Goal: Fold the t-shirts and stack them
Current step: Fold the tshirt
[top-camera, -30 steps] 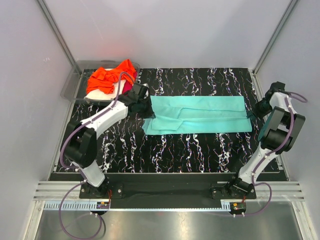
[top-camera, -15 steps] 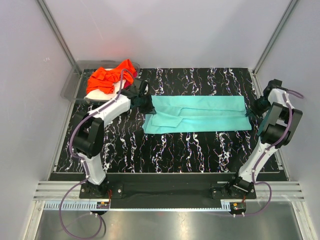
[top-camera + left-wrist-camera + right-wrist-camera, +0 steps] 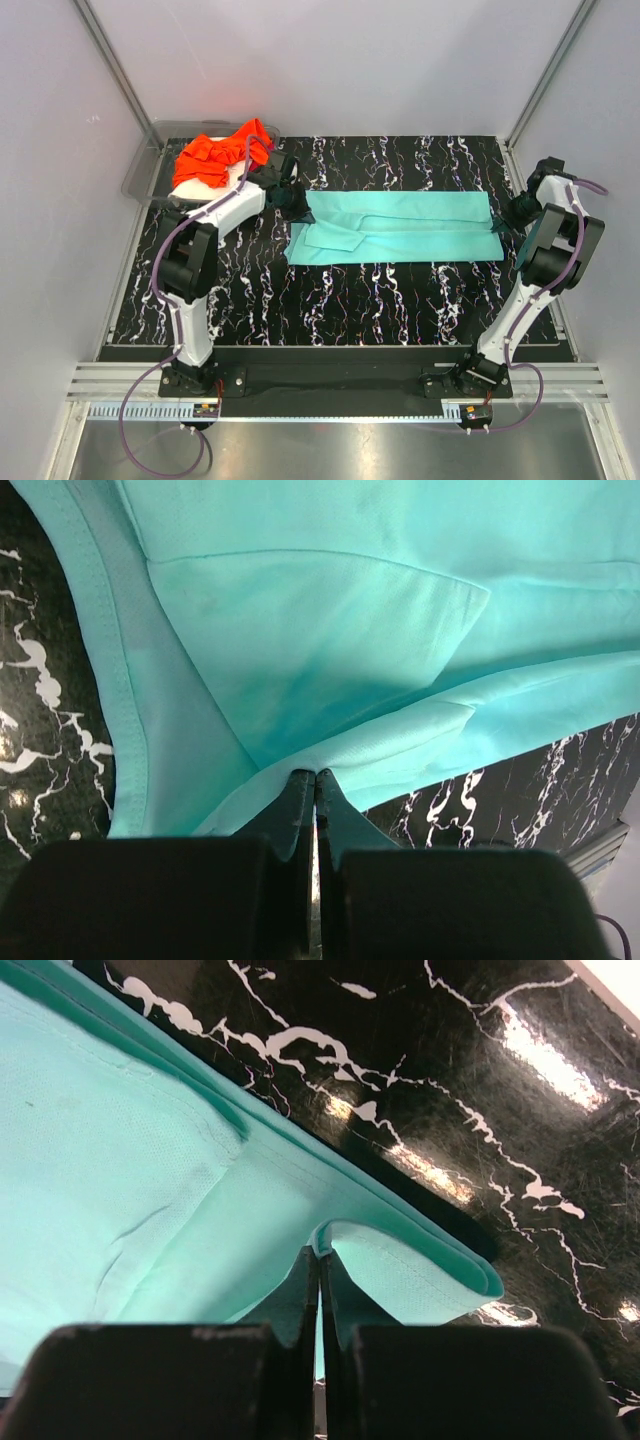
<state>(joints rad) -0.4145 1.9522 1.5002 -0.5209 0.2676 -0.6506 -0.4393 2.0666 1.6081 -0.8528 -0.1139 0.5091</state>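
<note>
Black marbled table carries the teal t-shirt part-folded into a long strip mid-table, left gripper and right gripper each clamped on opposite ends, orange shirt heaped far-left unfolded, nothing stacked yet.

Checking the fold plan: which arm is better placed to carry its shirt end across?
Probably right. Both pinch the teal shirt, but the right gripper hangs from a bent arm with reach spare; the left gripper from a less bent one.
</note>
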